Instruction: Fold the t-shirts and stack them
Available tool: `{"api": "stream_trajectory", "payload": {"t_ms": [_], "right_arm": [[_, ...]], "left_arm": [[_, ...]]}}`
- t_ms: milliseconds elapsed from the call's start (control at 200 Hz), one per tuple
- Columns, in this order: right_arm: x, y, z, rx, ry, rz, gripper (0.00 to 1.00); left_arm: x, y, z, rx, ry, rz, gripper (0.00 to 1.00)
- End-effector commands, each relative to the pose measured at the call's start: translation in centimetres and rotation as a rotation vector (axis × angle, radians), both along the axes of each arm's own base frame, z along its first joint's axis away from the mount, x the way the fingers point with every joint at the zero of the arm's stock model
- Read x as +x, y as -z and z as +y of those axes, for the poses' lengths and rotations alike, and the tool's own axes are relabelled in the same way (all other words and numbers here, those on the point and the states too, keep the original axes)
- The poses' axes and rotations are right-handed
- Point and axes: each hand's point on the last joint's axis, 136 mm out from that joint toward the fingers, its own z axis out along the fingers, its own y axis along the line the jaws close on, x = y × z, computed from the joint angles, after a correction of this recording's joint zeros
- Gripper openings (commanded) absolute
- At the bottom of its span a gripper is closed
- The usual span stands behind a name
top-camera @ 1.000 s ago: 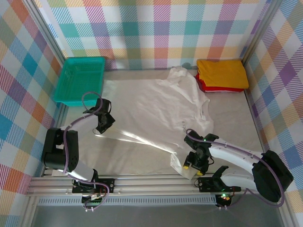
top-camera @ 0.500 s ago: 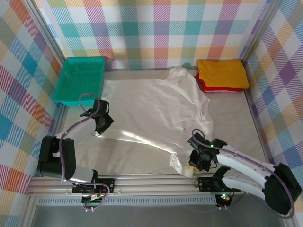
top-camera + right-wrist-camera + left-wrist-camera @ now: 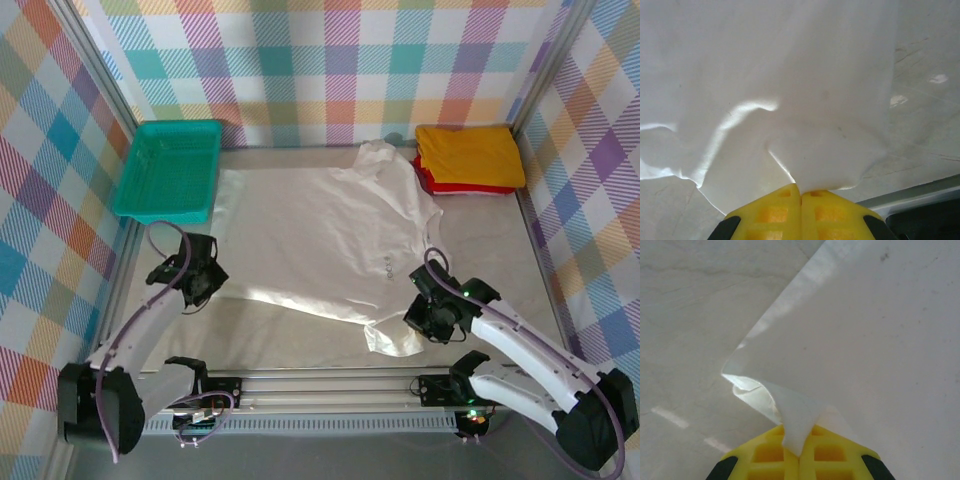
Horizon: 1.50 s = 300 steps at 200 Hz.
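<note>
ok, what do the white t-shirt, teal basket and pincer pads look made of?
White t-shirt: thin matte cloth; it wrinkles, and its lifted edge lets light through. Teal basket: probably rigid plastic, from its straight rim and mesh-like walls. Left pincer pads: yellow moulded plastic or rubber, judging by the grid pockets.

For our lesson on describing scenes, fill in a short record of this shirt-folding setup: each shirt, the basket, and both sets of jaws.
white shirt: spread out in the middle, unfolded
yellow shirt: folded, far right corner, on top of the red shirt
red shirt: folded, under the yellow shirt
basket: far left corner
left jaws: shut on the white shirt's near left corner
right jaws: shut on the white shirt's near right edge
</note>
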Motion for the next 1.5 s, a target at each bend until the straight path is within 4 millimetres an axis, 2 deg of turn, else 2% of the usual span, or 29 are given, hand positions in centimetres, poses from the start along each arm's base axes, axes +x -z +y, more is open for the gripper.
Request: {"api": "stream_trajectory", "payload": {"t_ms": [0, 220, 395, 450, 580, 730, 860, 915, 1010, 1110, 1190, 1320, 1405, 1465, 1495], "right_arm": [[-0.5, -1.3, -0.7, 0.007, 0.003, 0.01, 0.0], [0.6, -3.9, -0.7, 0.028, -0.003, -0.057, 0.0], [1.1, -5.1, -0.7, 0.036, -0.018, -0.1, 0.0], [0.7, -4.4, -0.8, 0.043, -0.015, -0.085, 0.0], [-0.9, -0.9, -1.0, 0.062, 0.009, -0.037, 0.0], [-0.6, 1.1, -1.0, 0.047, 0.016, -0.007, 0.0], [-0.9, 3.1, -1.0, 0.002, -0.007, 0.079, 0.05], [-0.6, 3.3, -0.9, -0.008, -0.018, 0.094, 0.15], [0.5, 2.8, -0.7, -0.022, -0.035, 0.082, 0.34], [1.8, 1.1, -0.7, -0.052, -0.066, 0.043, 0.37], [3.3, -0.7, -1.6, -0.135, -0.096, -0.007, 0.39], [6.8, -3.1, -2.0, -0.236, -0.147, -0.087, 0.44], [9.8, -3.1, -1.0, -0.236, -0.177, -0.122, 0.4], [12.0, -2.5, 0.0, -0.231, -0.205, -0.129, 0.32], [13.0, -2.0, 0.6, -0.212, -0.218, -0.118, 0.22]], "left_arm": [[-2.2, 0.1, 1.6, 0.049, -0.043, 0.029, 0.0], [-3.7, -0.4, 1.9, 0.047, -0.053, 0.0, 0.0], [-4.6, -0.4, 1.6, 0.02, -0.046, -0.019, 0.0], [-4.8, -0.1, 1.4, 0.013, -0.04, -0.014, 0.0], [-4.9, 1.7, 0.7, -0.023, -0.018, -0.004, 0.0], [-4.7, 3.7, -0.3, -0.076, -0.006, 0.016, 0.0], [-4.5, 4.4, -0.3, -0.065, 0.009, 0.038, 0.0], [-4.3, 4.5, -0.4, -0.063, 0.017, 0.042, 0.0], [-4.0, 5.0, -0.6, -0.068, 0.029, 0.053, 0.0], [-4.1, 5.5, -0.7, -0.064, 0.032, 0.075, 0.0], [-4.1, 5.7, -0.6, -0.058, 0.031, 0.078, 0.0], [-3.9, 6.0, -0.7, -0.061, 0.034, 0.077, 0.0], [-3.8, 6.3, -0.8, -0.067, 0.033, 0.085, 0.0], [-3.9, 6.5, -0.9, -0.068, 0.034, 0.091, 0.0], [-3.8, 6.5, -0.9, -0.07, 0.035, 0.087, 0.0]]}}
